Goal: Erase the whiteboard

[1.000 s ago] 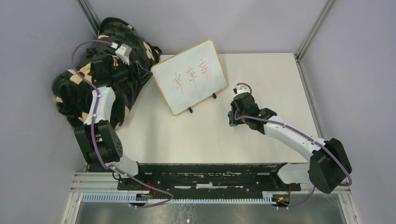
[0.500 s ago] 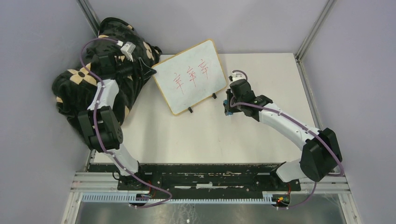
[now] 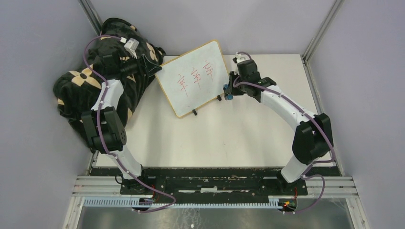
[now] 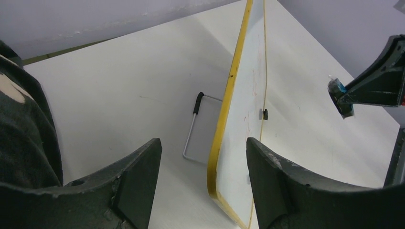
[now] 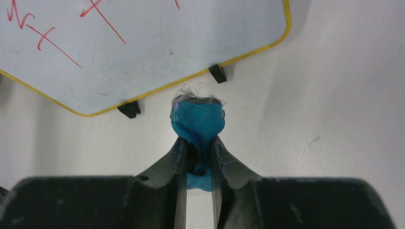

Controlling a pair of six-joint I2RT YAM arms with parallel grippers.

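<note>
The whiteboard (image 3: pixel 195 83) stands tilted on two black feet at the table's back middle, with red handwritten marks on it. My left gripper (image 3: pixel 154 71) is open at the board's left edge; in the left wrist view (image 4: pixel 203 181) the yellow frame (image 4: pixel 224 119) runs between its fingers. My right gripper (image 3: pixel 227 90) is shut on a blue eraser (image 3: pixel 229 96), just off the board's right lower corner. In the right wrist view the eraser (image 5: pixel 197 121) sits below the board's lower edge (image 5: pixel 157 57), between the two feet.
A black and tan patterned cloth bag (image 3: pixel 81 93) lies at the table's back left, under my left arm. A wire stand (image 4: pixel 193 129) props the board from behind. Metal posts (image 3: pixel 317 31) mark the back corners.
My right gripper has carried the eraser up and to the left, to the board's right lower corner. My left gripper has moved only slightly at the board's left edge.
</note>
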